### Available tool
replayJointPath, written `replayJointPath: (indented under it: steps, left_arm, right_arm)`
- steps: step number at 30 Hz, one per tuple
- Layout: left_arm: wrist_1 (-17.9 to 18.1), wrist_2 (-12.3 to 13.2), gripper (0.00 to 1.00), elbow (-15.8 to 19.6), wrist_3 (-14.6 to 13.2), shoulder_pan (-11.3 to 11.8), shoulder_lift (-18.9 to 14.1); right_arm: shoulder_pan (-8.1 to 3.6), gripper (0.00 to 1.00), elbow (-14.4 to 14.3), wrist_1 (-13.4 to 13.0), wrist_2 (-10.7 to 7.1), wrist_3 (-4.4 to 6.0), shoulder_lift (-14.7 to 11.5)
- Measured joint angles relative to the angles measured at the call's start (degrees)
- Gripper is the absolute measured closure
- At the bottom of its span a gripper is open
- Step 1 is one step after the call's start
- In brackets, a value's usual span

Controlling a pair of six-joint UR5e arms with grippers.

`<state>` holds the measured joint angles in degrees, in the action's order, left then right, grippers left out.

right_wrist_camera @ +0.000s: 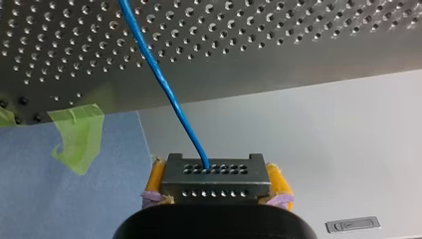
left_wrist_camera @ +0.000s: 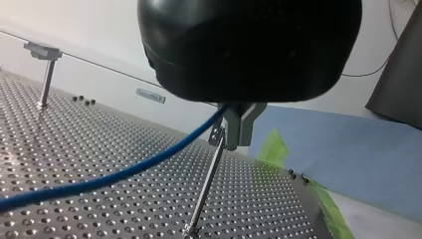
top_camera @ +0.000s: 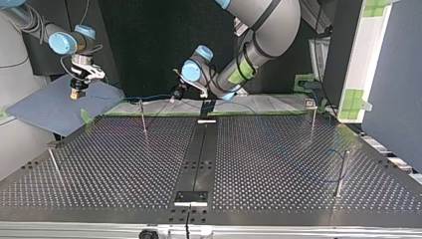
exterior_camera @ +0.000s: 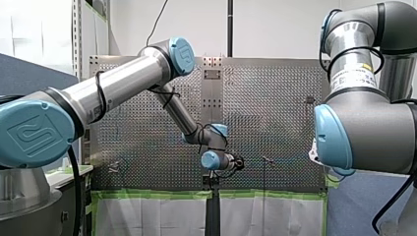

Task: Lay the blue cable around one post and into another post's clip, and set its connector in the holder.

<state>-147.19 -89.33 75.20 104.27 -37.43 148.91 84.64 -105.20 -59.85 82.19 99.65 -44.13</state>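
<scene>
The blue cable (left_wrist_camera: pixel 149 162) runs from between my left gripper's (left_wrist_camera: pixel 238 142) metal fingers, which are shut on it, down across the perforated table (left_wrist_camera: pixel 74 149). A thin post (left_wrist_camera: pixel 206 184) stands right beside those fingers. In the top view my left gripper (top_camera: pixel 175 95) hangs at the table's far edge, near a post (top_camera: pixel 143 118). My right gripper (right_wrist_camera: pixel 215 172), with yellow pads, is shut on the grey metal connector (right_wrist_camera: pixel 214 180); the cable (right_wrist_camera: pixel 159 74) leaves it toward the table. In the top view my right gripper (top_camera: pixel 75 92) hovers off the table's far left corner.
More posts stand at the top view's left (top_camera: pixel 53 163) and right (top_camera: pixel 312 119), (top_camera: pixel 342 173). A black strip (top_camera: pixel 201 154) runs down the table's middle, with a holder plate (top_camera: pixel 190 197) near its front end. Green tape (right_wrist_camera: pixel 77 134) and a blue mat (top_camera: pixel 54 109) lie past the table's edge.
</scene>
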Motion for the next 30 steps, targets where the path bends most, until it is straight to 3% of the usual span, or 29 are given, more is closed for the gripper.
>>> replayJointPath:
  steps: [22,30]
  left_arm:
    - [-3.26,0.51,0.98,-4.01,-0.23,0.3,3.94]
    - [-3.27,0.52,0.98,-4.55,0.34,0.72,3.96]
  right_arm:
    - [0.15,1.0,0.83,-0.19,0.0,0.08,0.25]
    - [0.11,1.0,1.93,0.09,0.04,0.89,0.45]
